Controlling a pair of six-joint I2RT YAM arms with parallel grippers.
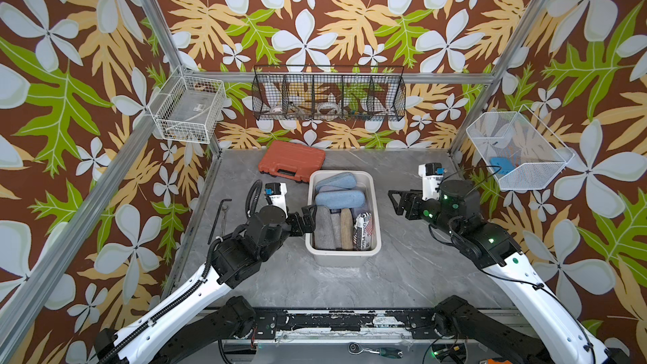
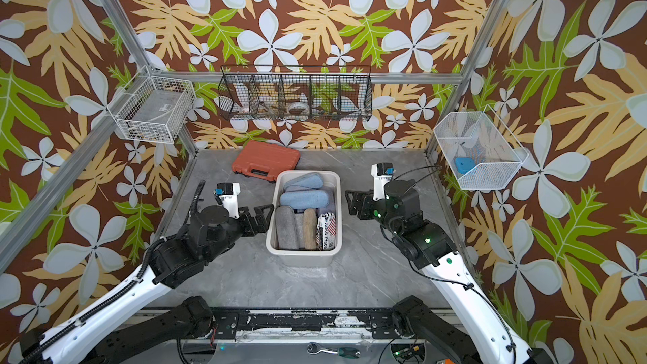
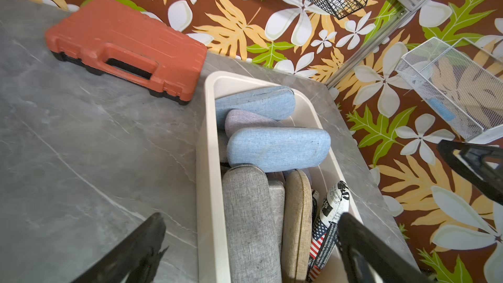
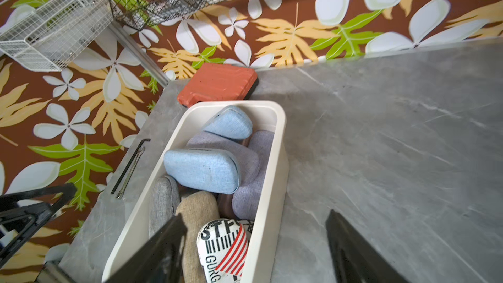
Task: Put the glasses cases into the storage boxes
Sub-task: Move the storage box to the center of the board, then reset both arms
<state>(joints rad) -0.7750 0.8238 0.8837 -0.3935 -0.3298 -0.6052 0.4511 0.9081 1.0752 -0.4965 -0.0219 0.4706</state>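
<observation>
The cream storage box (image 1: 341,259) stands mid-table, seen in both top views, with several glasses cases inside. Two blue cases (image 1: 339,199) lie across its far half. A grey case (image 1: 324,227), a tan one (image 1: 346,227) and a newspaper-and-flag print one (image 1: 363,231) stand side by side in the near half. My left gripper (image 1: 307,220) hovers at the box's left rim, open and empty; in its wrist view the fingers (image 3: 147,240) straddle the rim and the grey case (image 3: 250,213). My right gripper (image 1: 397,203) is open and empty, right of the box.
An orange toolcase (image 1: 292,161) lies behind the box. A hex key (image 1: 218,218) rests by the table's left edge. A black wire basket (image 1: 329,94) hangs on the back wall, with white baskets at the left (image 1: 189,108) and right (image 1: 518,150).
</observation>
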